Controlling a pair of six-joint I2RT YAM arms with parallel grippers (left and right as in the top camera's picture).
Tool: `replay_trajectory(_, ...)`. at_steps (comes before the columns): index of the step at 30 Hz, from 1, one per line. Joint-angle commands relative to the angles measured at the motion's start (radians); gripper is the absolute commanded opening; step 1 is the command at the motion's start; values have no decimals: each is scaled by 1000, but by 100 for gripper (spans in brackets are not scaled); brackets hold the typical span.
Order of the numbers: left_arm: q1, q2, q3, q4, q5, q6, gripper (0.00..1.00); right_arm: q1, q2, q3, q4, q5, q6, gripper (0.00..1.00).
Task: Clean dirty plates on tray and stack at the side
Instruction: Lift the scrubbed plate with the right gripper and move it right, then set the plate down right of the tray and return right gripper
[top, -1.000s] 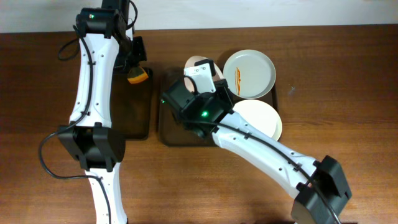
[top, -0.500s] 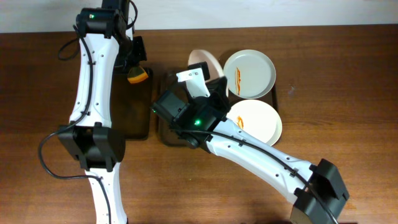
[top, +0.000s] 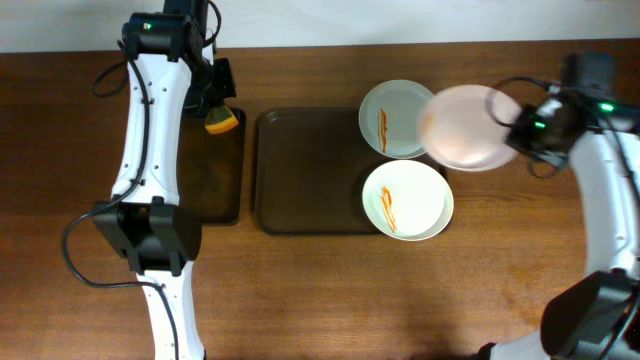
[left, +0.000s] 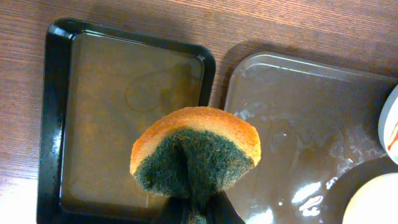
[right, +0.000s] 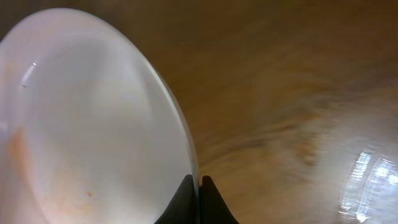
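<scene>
- Right of the tray (top: 305, 175), over table (top: 500, 290): R gripper (top: 520, 132) now holds one plate (top: 465, 127), jaws pinched on its rim; 0.5 s ago it was over tray's left half.
- Rear plate (top: 410, 100) & front plate (top: 420, 190) lie at tray's right end, smears showing.
- L gripper (top: 215, 100) unmoved, clamped on sponge (top: 221, 122) above black tray (top: 215, 185).
- Prob. held plate is heading for stack spot; 2 left to wipe.

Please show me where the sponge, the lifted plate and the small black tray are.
sponge (left: 196, 158): left wrist view, dark green scouring face.
lifted plate (top: 465, 127): overhead view, its centre.
black tray (left: 51, 124): left wrist view, left rim.
</scene>
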Motion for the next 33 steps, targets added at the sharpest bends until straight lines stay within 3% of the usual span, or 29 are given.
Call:
replay_trajectory(1, 2, -13, 18, 0, 4, 12, 0, -145, 56, -71, 51, -27, -73, 4)
replay_trajectory(9, -13, -13, 18, 3, 4, 12, 0, -205, 92, -401, 483, -23, -69, 5)
replay_trajectory(12, -13, -13, 18, 3, 4, 12, 0, -205, 92, -430, 520, -39, -70, 41)
replay_trajectory(13, -13, -13, 18, 3, 4, 12, 0, -207, 92, -399, 479, -108, -113, 42)
replay_trajectory(16, -13, -13, 18, -6, 4, 12, 0, -198, 72, -191, 178, -395, -148, 43)
replay_trajectory(20, -13, -13, 18, -8, 4, 12, 0, -55, 71, -164, -80, -327, -148, 41)
replay_trajectory(26, -13, -13, 18, -8, 4, 12, 0, 184, 73, -333, -5, -37, -117, 36)
replay_trajectory(33, -13, -13, 18, -8, 4, 12, 0, 269, 74, -455, 134, -30, -91, 21)
